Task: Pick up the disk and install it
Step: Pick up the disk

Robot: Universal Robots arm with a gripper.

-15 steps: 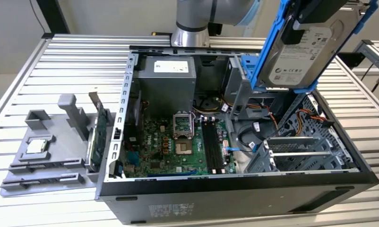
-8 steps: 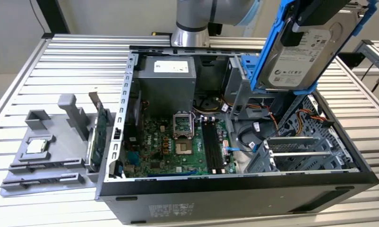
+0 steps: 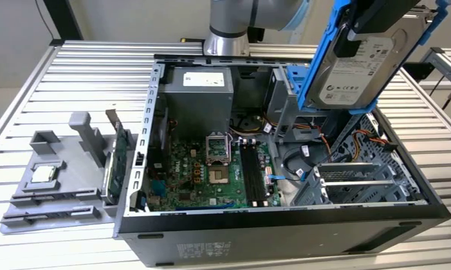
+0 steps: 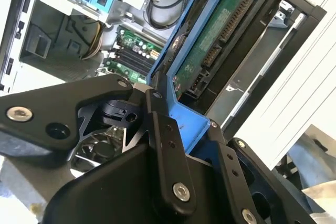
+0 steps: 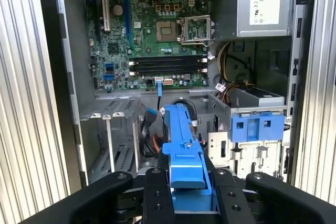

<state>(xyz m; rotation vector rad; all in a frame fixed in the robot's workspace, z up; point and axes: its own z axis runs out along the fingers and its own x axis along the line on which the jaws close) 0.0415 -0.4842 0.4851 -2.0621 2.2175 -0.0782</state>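
Note:
The disk (image 3: 358,67), a silver-grey drive with a white label in blue carrier rails, hangs tilted above the open computer case's (image 3: 285,222) drive-cage corner, on the exterior view's right. My gripper (image 3: 377,23) is shut on its upper end. In the second wrist view the black fingers (image 4: 164,150) clamp the blue rail, and the disk (image 4: 212,43) shows its green circuit side. In the first wrist view the gripper (image 5: 190,195) holds the disk (image 5: 181,135) edge-on over the case's front bay area.
Inside the case lie the motherboard (image 3: 203,169), the power supply (image 3: 199,95) and a drive bay with a blue latch (image 5: 257,127). A grey fixture (image 3: 61,174) on the exterior view's left carries a square processor chip (image 3: 45,173) and an upright card (image 3: 117,163).

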